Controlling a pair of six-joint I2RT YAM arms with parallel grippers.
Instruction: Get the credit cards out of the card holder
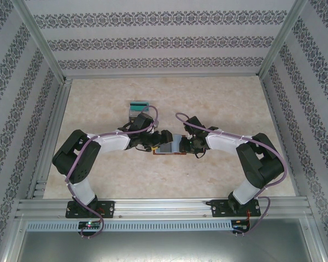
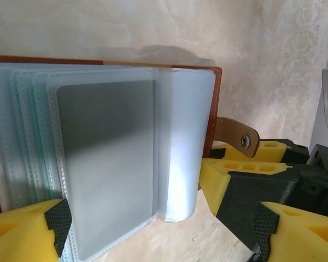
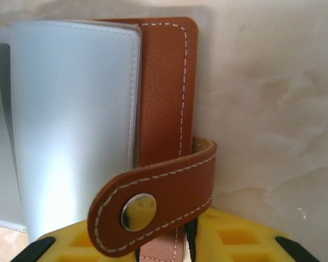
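Observation:
The card holder (image 1: 168, 148) lies open on the table between both arms. Its brown leather cover (image 3: 164, 82) carries a fan of clear plastic sleeves (image 2: 180, 142). A grey credit card (image 2: 106, 153) sits inside the top sleeve. My left gripper (image 2: 158, 232) is open wide, one yellow finger at the sleeves' near left corner and the other off to the right, holding nothing. My right gripper (image 3: 180, 248) is part open around the cover's edge, just under the snap strap (image 3: 153, 204). Its yellow fingers (image 2: 235, 166) also appear in the left wrist view beside the strap.
A clear grey box with a teal card (image 1: 138, 106) stands just behind the left arm's wrist. Patterned walls and aluminium rails (image 1: 46, 136) enclose the marbled tabletop (image 1: 229, 98).

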